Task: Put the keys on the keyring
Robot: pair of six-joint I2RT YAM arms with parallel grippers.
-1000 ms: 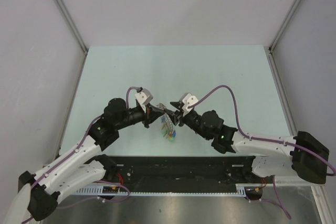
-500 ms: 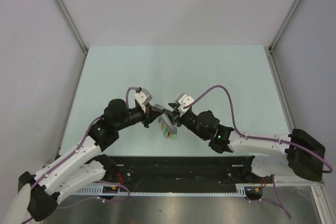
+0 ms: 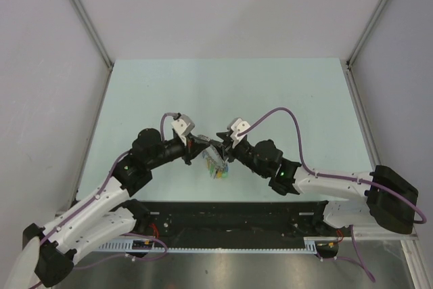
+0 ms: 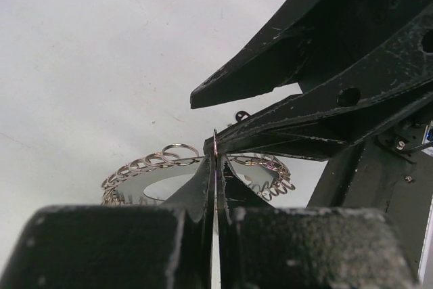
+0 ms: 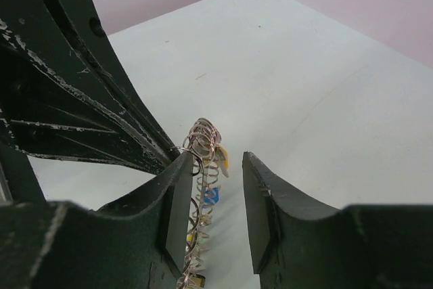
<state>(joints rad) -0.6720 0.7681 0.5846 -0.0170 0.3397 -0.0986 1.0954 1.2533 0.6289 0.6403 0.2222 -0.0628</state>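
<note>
Pale green tabletop [image 3: 223,86], walled by plain lilac panels [image 3: 223,11], lies under both arms. A grey coiled metal keyring [image 4: 152,162] is pinched edge-on in the left gripper's [image 4: 215,160] closed fingers. Small keys [image 5: 211,196] with blue and yellow plastic heads dangle from it, outside the right gripper's [image 5: 220,167] narrowly parted fingers.

pale green table [image 3: 284,93], plain grey walls [image 3: 230,5]

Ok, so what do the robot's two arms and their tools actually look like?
Both arms have white lower links and black upper joints, with purple cables looping along them. A green light glows on the right arm. The left tool and right tool have black, tapered, scuffed fingers; white camera mounts sit at the wrists.
</note>
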